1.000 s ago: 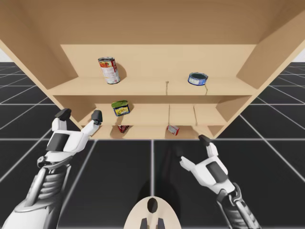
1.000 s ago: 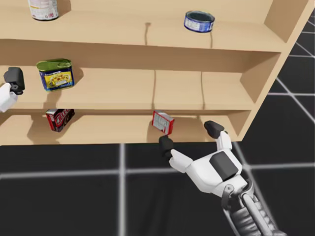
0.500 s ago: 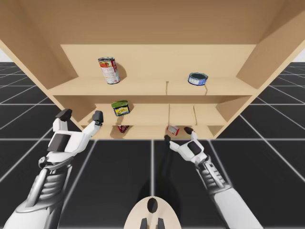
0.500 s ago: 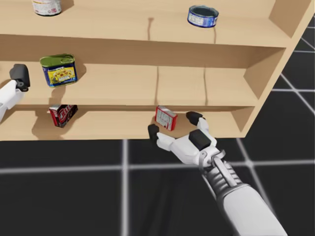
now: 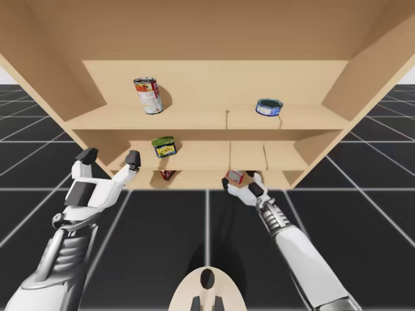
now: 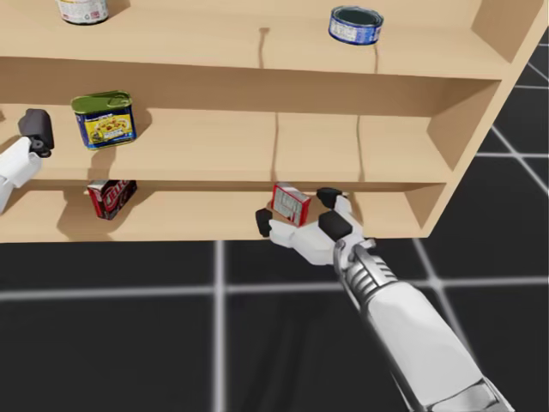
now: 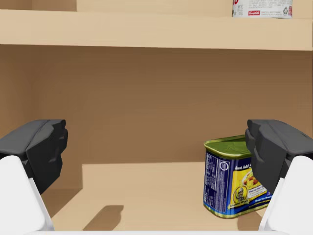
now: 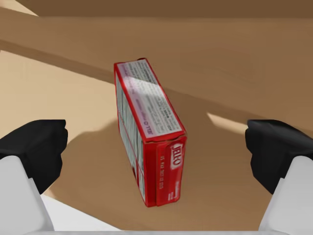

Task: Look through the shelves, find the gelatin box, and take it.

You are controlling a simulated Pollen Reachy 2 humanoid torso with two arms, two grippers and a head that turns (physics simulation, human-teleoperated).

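Note:
The gelatin box (image 8: 149, 137) is a small red box standing tilted on the bottom shelf (image 5: 194, 180), also seen from above (image 5: 235, 175) and from my head (image 6: 289, 204). My right gripper (image 8: 156, 156) is open, with the box between its fingers and touching neither. That right gripper (image 5: 241, 181) has reached the front edge of the bottom shelf (image 6: 296, 210). My left gripper (image 5: 109, 155) is open at the left end of the middle shelf. In its wrist view the left gripper (image 7: 156, 152) holds nothing.
A green-lidded blue and yellow tin (image 5: 164, 146) (image 6: 103, 120) (image 7: 234, 178) stands on the middle shelf, ahead of my left gripper. A dark red box (image 6: 108, 197) lies at the bottom left. On top stand a red and white can (image 5: 148, 95) and a flat blue can (image 5: 269, 107).
My right arm has stretched forward to the bottom shelf, so its open fingers now flank the red box. My head has turned slightly. The left arm has stayed put.

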